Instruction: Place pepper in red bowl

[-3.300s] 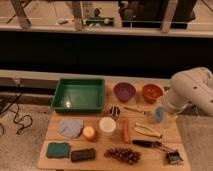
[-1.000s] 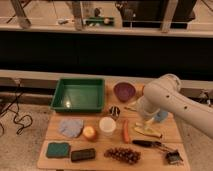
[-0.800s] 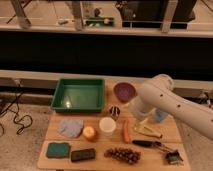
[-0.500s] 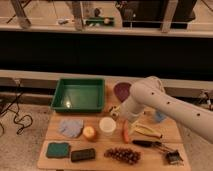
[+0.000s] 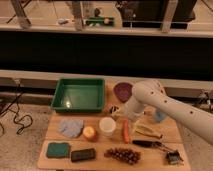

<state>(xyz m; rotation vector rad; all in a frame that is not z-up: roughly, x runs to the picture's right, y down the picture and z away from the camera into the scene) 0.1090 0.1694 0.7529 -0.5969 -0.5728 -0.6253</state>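
Note:
The pepper (image 5: 126, 131) is a slim orange-red piece lying on the wooden table (image 5: 55, 135), just right of the white cup (image 5: 107, 126). My white arm (image 5: 165, 102) reaches in from the right and bends down toward it. My gripper (image 5: 126, 118) hangs just above the pepper's far end, open and holding nothing. The red bowl is hidden behind my arm. The purple bowl (image 5: 122, 91) shows at the back, left of the arm's bend.
A green tray (image 5: 80, 94) stands at the back left. A blue-grey cloth (image 5: 71, 126), round orange fruit (image 5: 90, 133), green sponge (image 5: 58, 149), dark block (image 5: 83, 154) and grapes (image 5: 122, 155) fill the front. A pale yellowish piece (image 5: 146, 130) and black tool (image 5: 147, 143) lie right of the pepper.
My arm has swung from the right side of the table leftward and down, covering the red bowl, and the gripper now hangs over the pepper. No object has moved.

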